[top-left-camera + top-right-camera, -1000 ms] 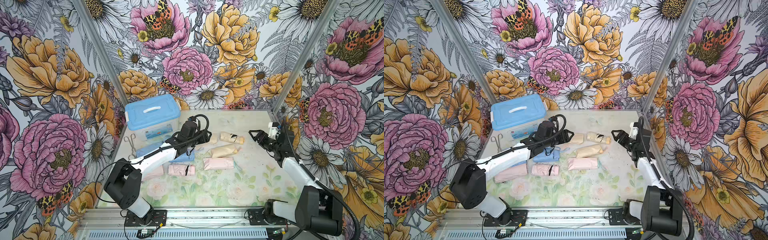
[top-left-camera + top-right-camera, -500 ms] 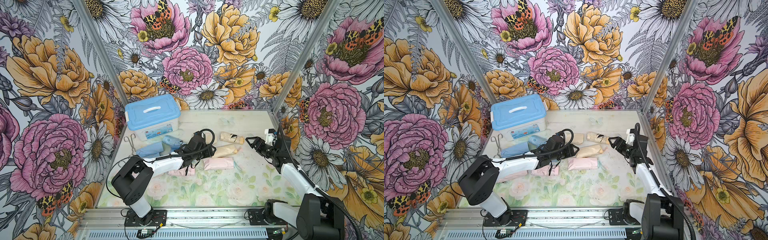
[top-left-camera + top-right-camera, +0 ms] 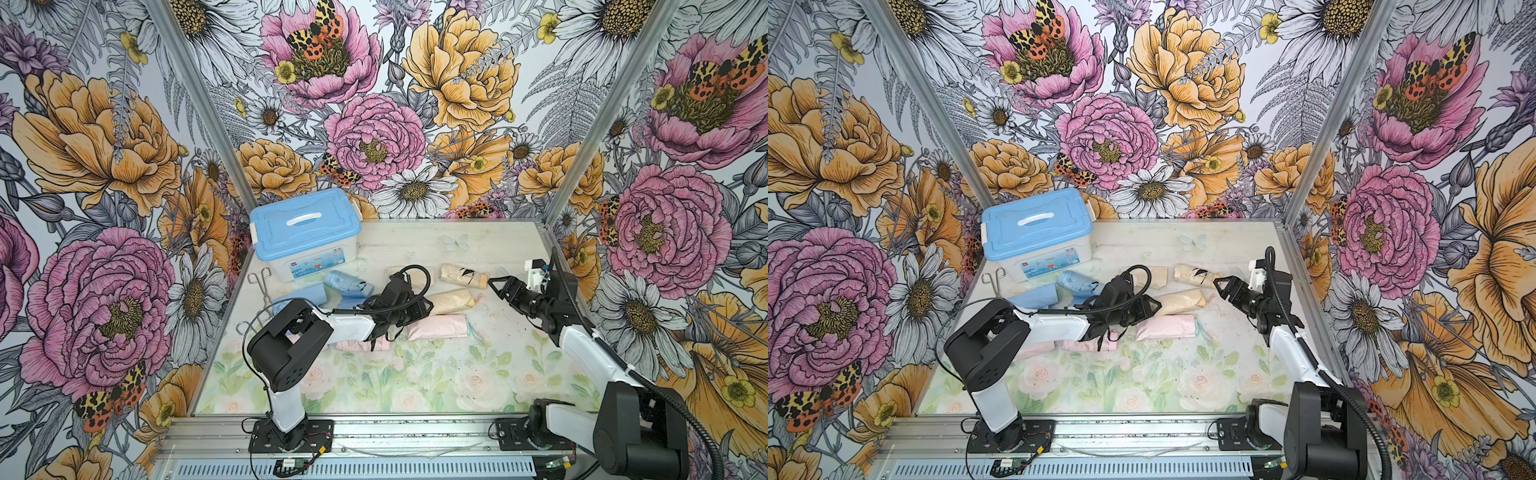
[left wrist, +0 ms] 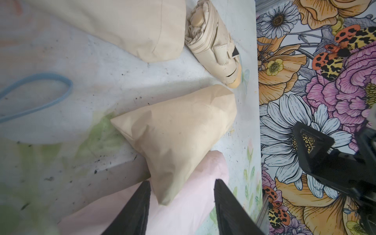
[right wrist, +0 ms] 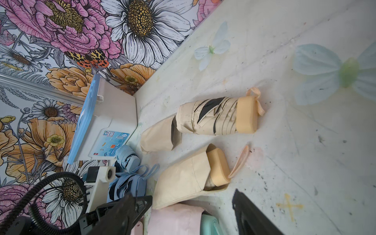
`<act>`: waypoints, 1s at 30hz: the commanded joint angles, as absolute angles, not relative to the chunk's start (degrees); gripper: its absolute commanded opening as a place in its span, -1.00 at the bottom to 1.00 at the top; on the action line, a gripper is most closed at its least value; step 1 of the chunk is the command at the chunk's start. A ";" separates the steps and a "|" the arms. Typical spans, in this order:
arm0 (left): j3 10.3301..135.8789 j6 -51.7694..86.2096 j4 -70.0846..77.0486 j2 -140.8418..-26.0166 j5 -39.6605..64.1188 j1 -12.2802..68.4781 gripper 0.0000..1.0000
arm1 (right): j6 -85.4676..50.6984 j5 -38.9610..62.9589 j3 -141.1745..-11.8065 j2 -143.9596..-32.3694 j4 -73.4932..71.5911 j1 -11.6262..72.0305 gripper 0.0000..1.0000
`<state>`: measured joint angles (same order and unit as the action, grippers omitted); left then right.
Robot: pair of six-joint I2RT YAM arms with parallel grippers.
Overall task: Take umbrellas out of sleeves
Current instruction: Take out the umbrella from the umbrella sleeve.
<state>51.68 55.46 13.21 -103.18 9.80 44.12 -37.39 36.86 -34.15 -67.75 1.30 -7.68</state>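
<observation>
Closest to the front of the floral surface lay a pink umbrella, out of its sleeve, with a black strap across it. A flat pink sleeve lay beside it, mostly under the left arm. Just beyond, toward the right, lay a filled pink sleeve, a mint-green handle showing at its open end.

The left claw hung low over this spot with its jaws apart. In the left wrist view the closed corner of a bulging cream sleeve sat between them, lying over the filled pink sleeve. Whether either finger touched the fabric could not be told. That cream sleeve had an umbrella inside, and its tan handle poked from the mouth, a wrist loop trailing on the surface. The right claw hovered near that open end, jaws wide, holding nothing.

Farther back lay a cream umbrella, free of its sleeve, and just beside it an empty cream sleeve. To the left, a blue umbrella lay out next to a flat blue sleeve, with metal forceps near the left wall. In the far left corner stood a blue-lidded box, shut.
</observation>
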 commanded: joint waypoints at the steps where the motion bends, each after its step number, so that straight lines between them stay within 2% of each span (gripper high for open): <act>1: 51.55 56.91 16.94 -103.77 11.03 43.43 0.04 | -36.21 37.34 -34.00 -68.15 1.03 -7.09 0.57; 8: 52.05 59.21 21.06 -109.56 12.89 43.25 -0.02 | -35.89 37.43 -33.85 -69.33 1.05 -6.99 0.57; 16: 54.11 59.24 22.71 -112.20 13.71 43.20 -0.18 | -35.68 37.42 -33.93 -71.17 1.05 -6.92 0.57; 20: 55.66 59.02 22.73 -113.27 14.71 43.05 -0.42 | -35.44 37.27 -33.93 -71.88 1.05 -6.85 0.57; 25: 56.17 57.51 21.46 -113.63 14.41 42.43 -0.89 | -35.28 37.07 -33.93 -72.92 1.05 -6.55 0.57; 27: 56.23 56.25 20.04 -113.19 14.18 41.87 -1.00 | -35.31 37.20 -34.09 -73.47 1.08 -6.37 0.57; 30: 55.82 54.77 18.61 -112.36 14.14 40.74 -1.00 | -35.22 37.21 -34.19 -74.16 1.05 -6.07 0.57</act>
